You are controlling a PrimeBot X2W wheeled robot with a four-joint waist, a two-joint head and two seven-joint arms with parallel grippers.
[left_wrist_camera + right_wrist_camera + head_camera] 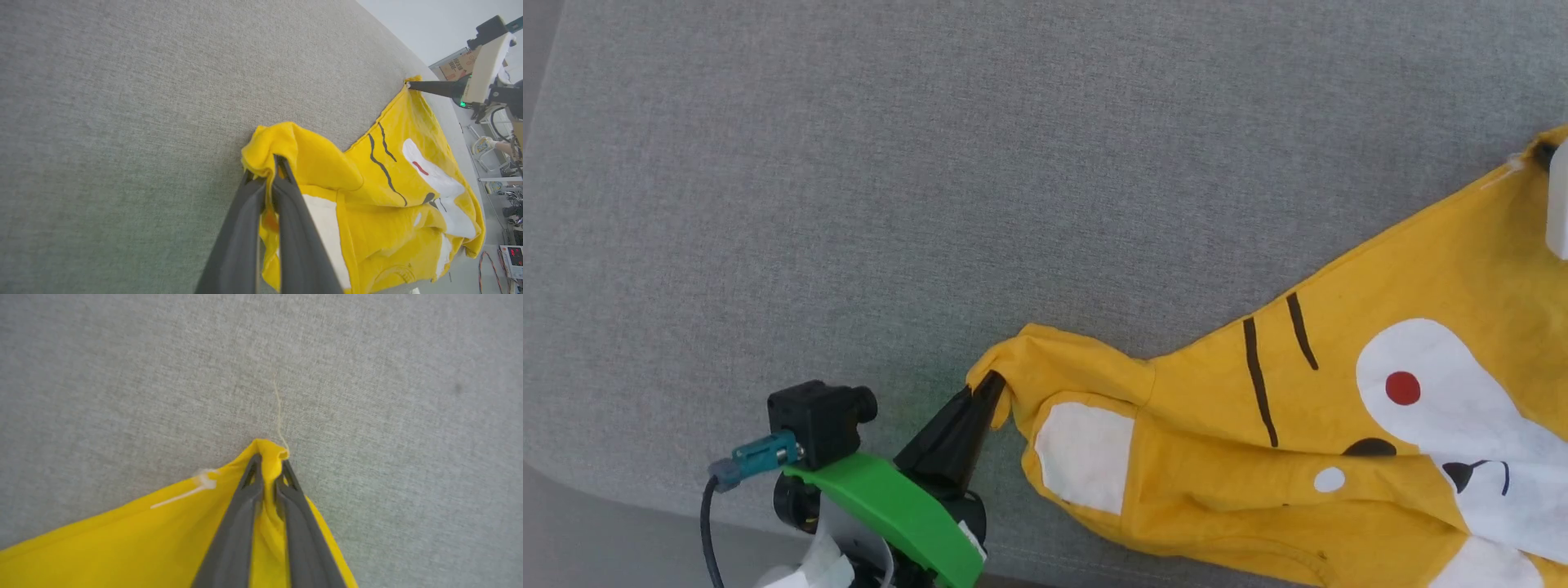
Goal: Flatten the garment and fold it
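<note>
Left gripper (992, 384) is clamping the garment (1339, 351) by 1 sleeve (1062, 367); right gripper (269, 460) is clamping 1 corner (267, 447), grey surface (931, 163) beneath.

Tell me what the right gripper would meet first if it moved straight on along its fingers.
The right gripper pinches a corner of the mustard-yellow cotton t-shirt. Just past that corner lies the grey woven fabric surface, so it would probably press into that first; depth is unclear.
</note>
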